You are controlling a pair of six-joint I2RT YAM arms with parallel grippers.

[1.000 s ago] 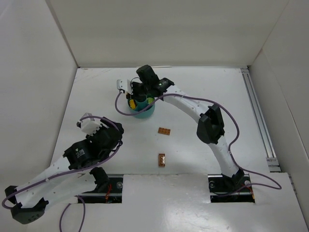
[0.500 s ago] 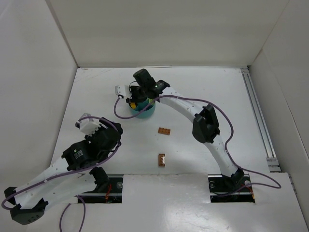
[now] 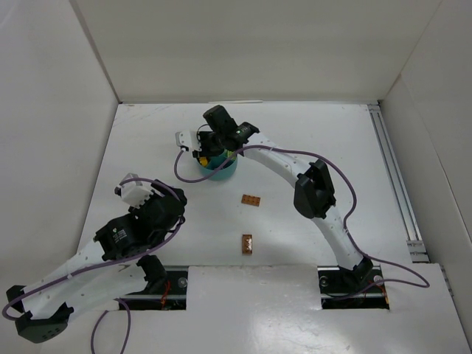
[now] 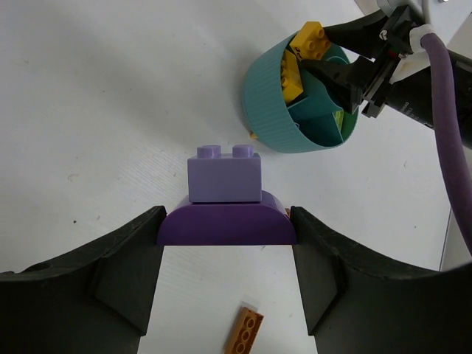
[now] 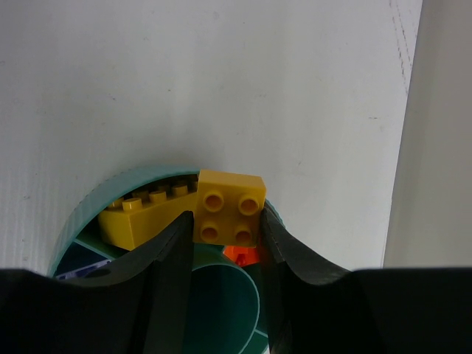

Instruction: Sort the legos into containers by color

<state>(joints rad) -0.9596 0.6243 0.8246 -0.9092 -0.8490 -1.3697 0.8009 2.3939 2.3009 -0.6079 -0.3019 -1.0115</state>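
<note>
Purple legos, stacked, sit pinched in the left gripper, nearest the bases; one brown brick and a second brown brick lie loose at mid-table. Farthest, the right gripper clamps a yellow brick over the teal dish, beside a longer yellow piece inside. Likely step: placing yellow; next, part the jaws.

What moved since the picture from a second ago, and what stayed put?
The right pincer, clamped on the yellow brick, sank a little over the teal dish, and its arm came down with it. Nothing was visibly grabbed or dropped. The left pincer with its purple brick, the dish and the two loose brown bricks stayed where they were.
</note>
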